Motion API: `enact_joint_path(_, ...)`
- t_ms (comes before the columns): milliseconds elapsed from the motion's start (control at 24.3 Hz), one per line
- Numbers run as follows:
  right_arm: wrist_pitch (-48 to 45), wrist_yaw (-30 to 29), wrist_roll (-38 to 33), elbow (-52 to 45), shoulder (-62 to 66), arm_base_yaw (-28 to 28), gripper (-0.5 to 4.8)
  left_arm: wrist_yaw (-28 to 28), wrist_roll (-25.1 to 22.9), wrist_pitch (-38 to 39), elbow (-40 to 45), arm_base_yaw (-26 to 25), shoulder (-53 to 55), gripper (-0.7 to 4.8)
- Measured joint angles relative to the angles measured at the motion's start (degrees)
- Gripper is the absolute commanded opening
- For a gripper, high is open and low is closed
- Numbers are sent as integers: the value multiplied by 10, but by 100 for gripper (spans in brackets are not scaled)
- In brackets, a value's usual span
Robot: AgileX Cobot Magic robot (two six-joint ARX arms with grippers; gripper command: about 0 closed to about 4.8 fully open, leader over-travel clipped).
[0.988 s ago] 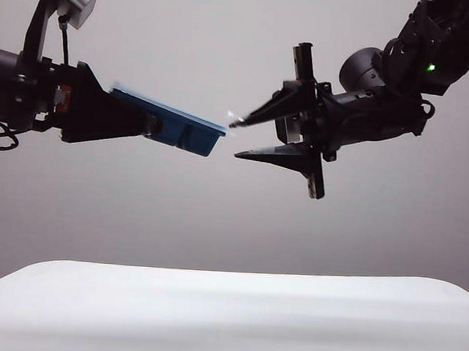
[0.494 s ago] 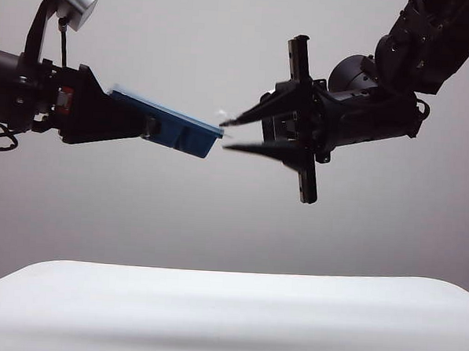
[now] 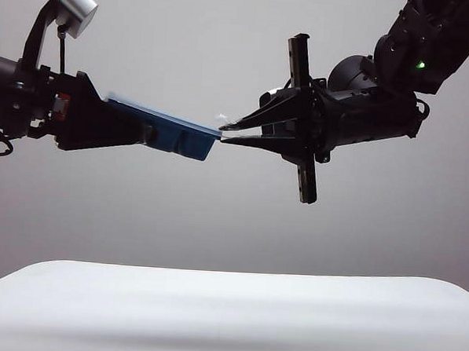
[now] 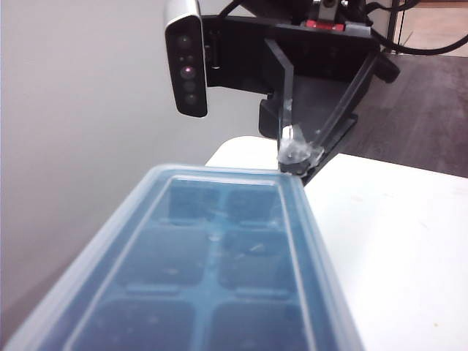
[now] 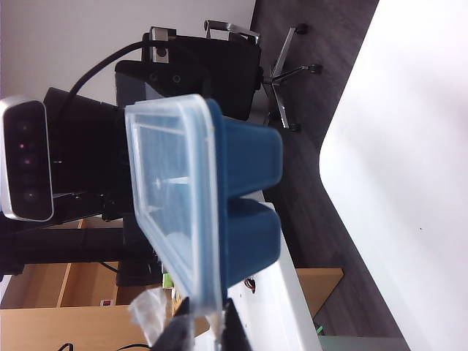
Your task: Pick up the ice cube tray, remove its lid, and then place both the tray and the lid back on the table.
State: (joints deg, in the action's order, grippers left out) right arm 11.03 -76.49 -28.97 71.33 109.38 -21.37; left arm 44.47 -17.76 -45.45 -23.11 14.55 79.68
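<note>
My left gripper [image 3: 149,129] holds the dark blue ice cube tray [image 3: 180,134] high above the white table [image 3: 227,317], tilted slightly down to the right. It is shut on the tray's left end. The frosted lid [image 3: 155,112] lies on top of the tray. My right gripper [image 3: 222,134] meets the tray's free end, its two thin fingers shut on the lid's protruding edge. The right wrist view shows the lid's rim [image 5: 168,197] running down between the fingertips [image 5: 232,330], with the tray [image 5: 245,197] beside it. In the left wrist view the lid [image 4: 303,227] covers the tray [image 4: 212,270] and hides my left fingers.
The table [image 5: 409,146] lies far below both arms. The right arm's wrist camera [image 4: 185,62] hangs just beyond the tray's end. Dark floor and a chair base [image 5: 289,73] lie past the table's edge.
The right gripper's jaws have gone from partly open to shut on the lid's edge at the tray's free end. The left gripper and tray have stayed in place.
</note>
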Motion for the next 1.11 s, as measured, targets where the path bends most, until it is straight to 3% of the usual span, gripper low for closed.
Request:
enact_joint_path(576,12,7,-10,75,2,-1,-3,-24,-21,37,-5,-3,-2,266)
enact_joint_path(864,23,32,8,78,0,-1,-3,-3,-24,58,-1,1,0,266)
enact_joint_path(1111,17,33,10,78,0,30,-3,-12,-24,64,-1,1,0,267)
